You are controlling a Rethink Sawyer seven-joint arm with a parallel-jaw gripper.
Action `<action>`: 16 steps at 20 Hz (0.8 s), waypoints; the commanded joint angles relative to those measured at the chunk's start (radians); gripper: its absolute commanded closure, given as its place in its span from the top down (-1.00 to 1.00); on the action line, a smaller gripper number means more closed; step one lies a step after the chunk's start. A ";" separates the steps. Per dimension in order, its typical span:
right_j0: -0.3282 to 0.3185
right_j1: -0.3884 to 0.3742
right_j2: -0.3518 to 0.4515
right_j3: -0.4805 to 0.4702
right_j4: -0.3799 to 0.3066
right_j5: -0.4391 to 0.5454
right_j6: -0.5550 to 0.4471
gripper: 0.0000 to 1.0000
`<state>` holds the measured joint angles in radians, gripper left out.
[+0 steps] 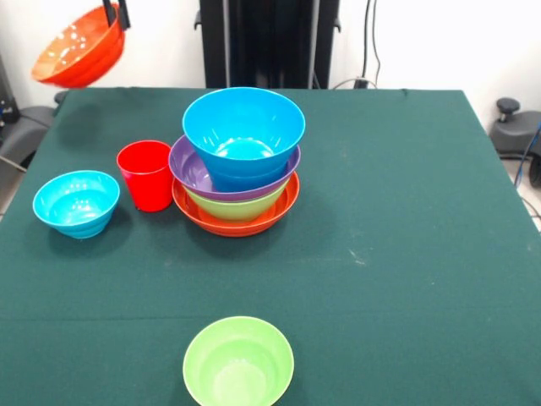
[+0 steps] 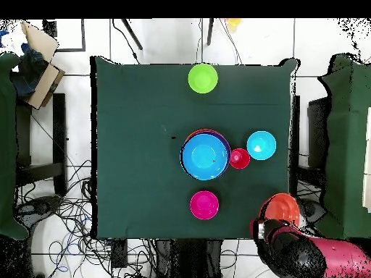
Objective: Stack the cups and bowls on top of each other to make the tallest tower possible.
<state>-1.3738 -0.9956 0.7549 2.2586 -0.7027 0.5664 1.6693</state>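
The tower (image 1: 241, 161) stands mid-table: a wide orange bowl (image 1: 239, 222) as base, then a green bowl, a purple bowl (image 1: 188, 169) and a blue bowl (image 1: 243, 127) on top. The red cup (image 1: 146, 174) stands upright just left of it. A second blue bowl (image 1: 77, 203) sits further left. A green bowl (image 1: 238, 362) sits at the near edge. The small magenta bowl (image 2: 204, 205) shows only in the overhead view. My gripper (image 1: 117, 15) is shut on the rim of the other orange bowl (image 1: 80, 52), holding it tilted, high over the far left corner.
The green-clothed table (image 1: 406, 254) ends close to the held bowl, which hangs at the corner (image 2: 284, 208) in the overhead view. The black pedestal (image 1: 269, 42) stands behind the table. Cables and furniture lie on the floor around it.
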 commanded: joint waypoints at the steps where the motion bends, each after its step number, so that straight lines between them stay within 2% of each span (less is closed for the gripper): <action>1: 0.040 -0.138 0.071 0.081 0.120 0.097 -0.108 -1.00; 5: 0.034 -0.199 0.086 0.097 0.183 0.118 -0.143 -1.00; 8: 0.015 -0.277 0.111 0.111 0.271 0.160 -0.197 -1.00; 12: 0.010 -0.363 0.123 0.111 0.350 0.214 -0.254 -1.00; 16: 0.008 -0.375 0.135 0.104 0.361 0.231 -0.258 -1.00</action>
<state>-1.3844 -1.3113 0.8248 2.3092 -0.3852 0.6775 1.6693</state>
